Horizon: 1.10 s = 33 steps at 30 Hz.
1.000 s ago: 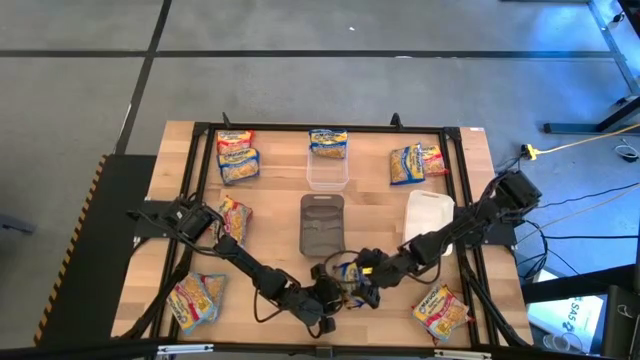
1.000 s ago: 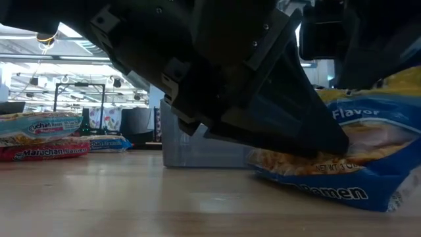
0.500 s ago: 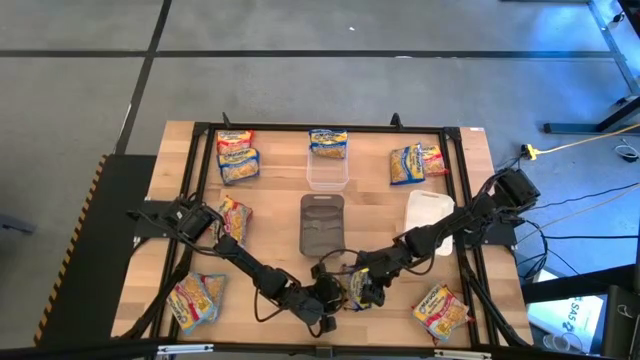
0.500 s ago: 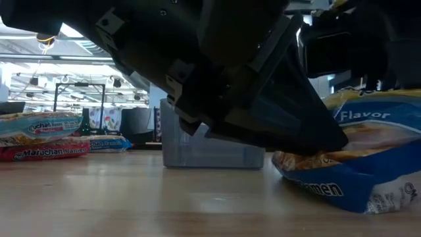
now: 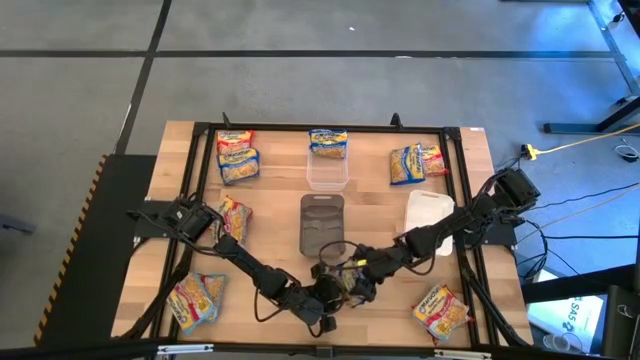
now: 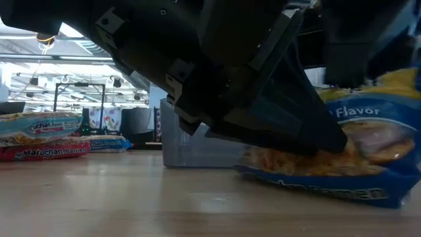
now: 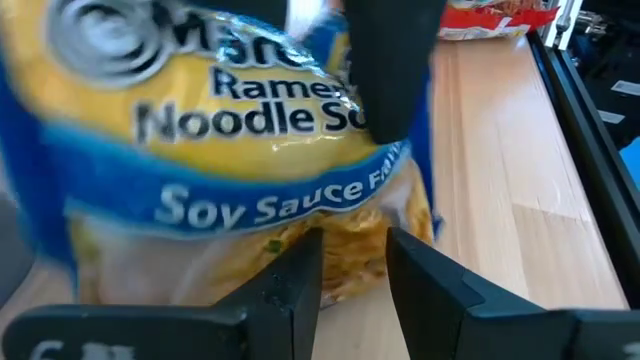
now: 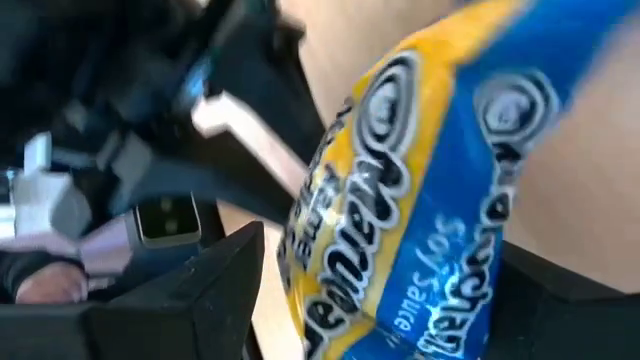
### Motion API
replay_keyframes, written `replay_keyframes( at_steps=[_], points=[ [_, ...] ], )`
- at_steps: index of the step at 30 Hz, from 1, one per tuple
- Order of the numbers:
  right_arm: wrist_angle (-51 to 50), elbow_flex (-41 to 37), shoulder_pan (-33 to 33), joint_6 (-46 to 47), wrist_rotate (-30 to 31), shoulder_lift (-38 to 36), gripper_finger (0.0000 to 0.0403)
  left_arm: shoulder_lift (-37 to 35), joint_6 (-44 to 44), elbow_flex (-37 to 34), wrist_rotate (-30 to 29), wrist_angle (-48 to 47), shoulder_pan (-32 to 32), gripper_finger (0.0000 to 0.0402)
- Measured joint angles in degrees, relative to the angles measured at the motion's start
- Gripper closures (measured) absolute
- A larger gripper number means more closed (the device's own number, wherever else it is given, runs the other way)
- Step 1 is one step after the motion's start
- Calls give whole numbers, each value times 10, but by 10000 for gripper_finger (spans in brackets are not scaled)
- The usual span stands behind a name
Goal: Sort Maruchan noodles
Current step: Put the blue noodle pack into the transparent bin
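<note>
At the near edge of the wooden desk, between the two dark arms, stood a tilted blue-and-yellow plastic ramen packet, its long axis running roughly front to back and its lower edge resting on the wood in the low view. Its label read "Ramen Noodle Soup" and "Soy Sauce Flavor" in the left wrist view. The left tool sat at the packet's near side with its two dark fingers slightly apart and their tips against the packet's edge; whether it truly gripped could not be told. The right tool reached in from the right, its fingers spread wide on either side of the same packet. Other yellow packets lay at the near left corner and near right corner, and one with red accents lay at mid left. Behind the arms, a dark grey plastic tray stood in the middle of the desk, its contents not discernible, with a white lid-like piece to its right. Farther back a clear plastic tub looked empty. Along the far edge lay more packets, two at the left, one in the middle, and two at the right; the low view showed "Maruchan" on a red-edged one.
</note>
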Motion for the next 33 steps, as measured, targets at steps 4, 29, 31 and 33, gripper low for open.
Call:
replay_keyframes(
  at_steps=[4, 29, 31, 33],
  points=[
    [2, 0, 0, -5, 47, 3, 127, 0, 0, 0, -3, 2, 2, 294],
    [-24, 0, 9, -165, 36, -16, 359, -68, 19, 0, 4, -86, -37, 294],
    [-25, 0, 8, -183, 26, -25, 360, -96, 15, 0, 9, -147, -50, 294],
    [-27, 1, 8, -207, 18, -38, 358, -122, 2, 0, 13, -209, -62, 294]
  ],
)
